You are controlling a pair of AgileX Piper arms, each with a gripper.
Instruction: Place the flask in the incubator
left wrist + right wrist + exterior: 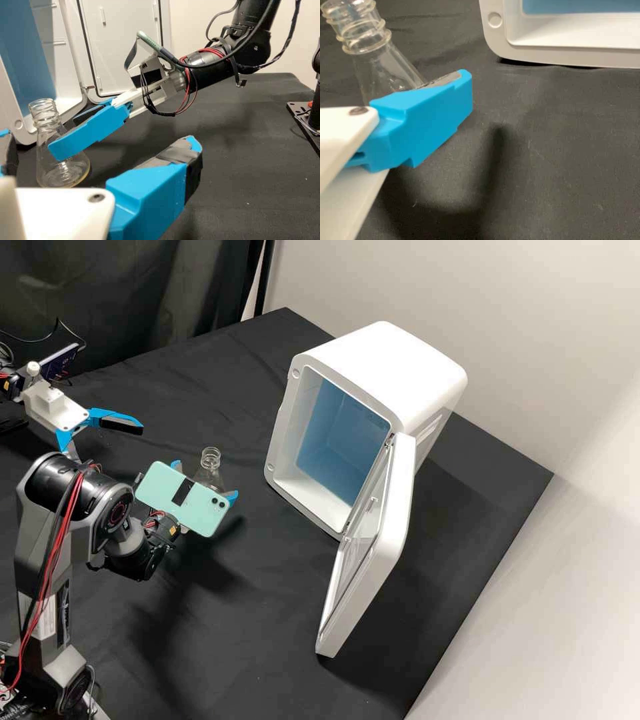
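A clear empty flask (211, 465) stands upright on the black bench, left of the incubator. My right gripper (204, 480) is open and straddles it, one blue fingertip on each side. The right wrist view has the flask (367, 45) close against one finger (420, 117); the other finger is hidden. The white incubator (393, 370) with a blue inside stands upright, its mouth facing the flask and its door (373, 540) swung open. My left gripper (97, 430) hovers open farther left, holding nothing. From the left wrist, the flask (52, 150) shows behind a right finger (90, 132).
A mint-green camera plate (183, 499) on the right wrist covers the flask's lower half in the high view. The right arm's dark body (225, 55) crosses the left wrist view. The bench edge (507, 560) runs just right of the incubator. Bare bench lies in front of the door.
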